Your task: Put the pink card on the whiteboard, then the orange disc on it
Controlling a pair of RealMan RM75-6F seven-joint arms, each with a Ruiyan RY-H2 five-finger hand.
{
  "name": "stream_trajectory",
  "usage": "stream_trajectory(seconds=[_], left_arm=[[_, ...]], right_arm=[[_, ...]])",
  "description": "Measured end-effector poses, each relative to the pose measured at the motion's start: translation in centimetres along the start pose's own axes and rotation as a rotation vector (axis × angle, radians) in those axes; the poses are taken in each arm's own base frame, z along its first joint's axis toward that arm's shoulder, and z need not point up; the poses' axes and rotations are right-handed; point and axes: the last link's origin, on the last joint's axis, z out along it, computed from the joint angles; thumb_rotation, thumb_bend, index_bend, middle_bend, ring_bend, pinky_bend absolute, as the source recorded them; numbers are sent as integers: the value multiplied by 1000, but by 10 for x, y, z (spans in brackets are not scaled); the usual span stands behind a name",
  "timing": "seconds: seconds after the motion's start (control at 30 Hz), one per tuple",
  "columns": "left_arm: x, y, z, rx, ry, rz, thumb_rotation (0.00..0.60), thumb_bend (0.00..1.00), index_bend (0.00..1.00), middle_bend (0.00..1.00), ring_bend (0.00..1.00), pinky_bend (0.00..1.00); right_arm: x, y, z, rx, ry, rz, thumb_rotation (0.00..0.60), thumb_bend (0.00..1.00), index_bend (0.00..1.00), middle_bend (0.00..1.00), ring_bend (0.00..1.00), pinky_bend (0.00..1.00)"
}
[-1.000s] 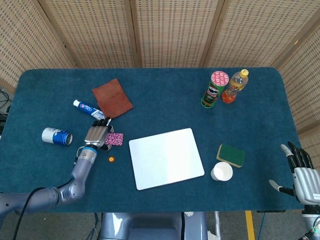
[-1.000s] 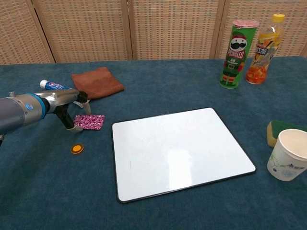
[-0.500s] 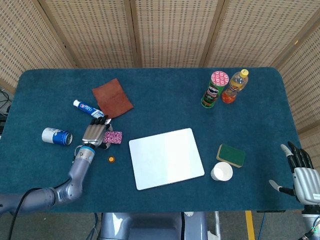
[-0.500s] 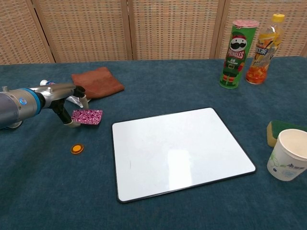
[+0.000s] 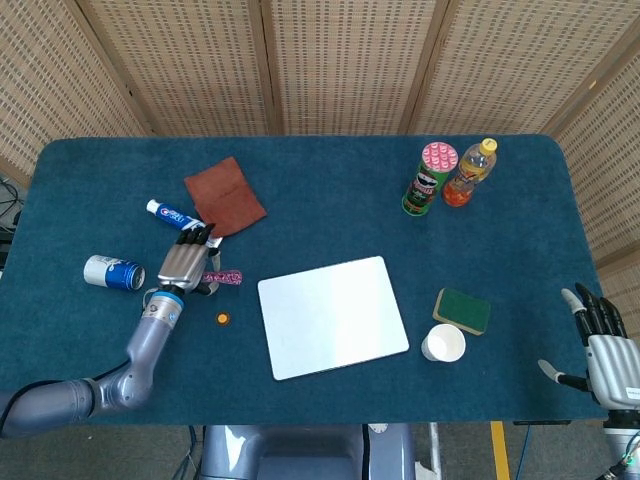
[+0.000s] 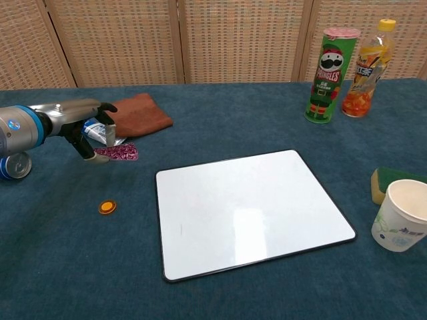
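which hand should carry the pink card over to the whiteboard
Left. The left hand already pinches the pink card, just left of the whiteboard; the right hand sits far off.

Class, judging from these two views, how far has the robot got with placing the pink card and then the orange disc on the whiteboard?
Nothing is finished yet: the whiteboard is bare. In hand: the left hand pinches the pink card, which looks lifted off the table, left of the board. Left to do: carry the card over and lay it on the board, then fetch the orange disc, lying untouched on the table. The right hand rests idle.
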Motion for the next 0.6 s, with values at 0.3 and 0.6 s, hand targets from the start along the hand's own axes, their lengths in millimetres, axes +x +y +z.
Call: stream_trajectory(seconds=[0.3, 0.6], left_arm=[[11, 52, -2, -113, 9, -3, 600, 299, 548, 0, 0, 0], [1, 118, -7, -221, -32, 20, 600, 282, 545, 0, 0, 0]], right_arm=[[0, 0, 0, 0, -1, 5, 600, 0, 0, 0, 0, 0], [0, 1, 0, -2, -2, 12, 600, 0, 0, 0, 0, 0]])
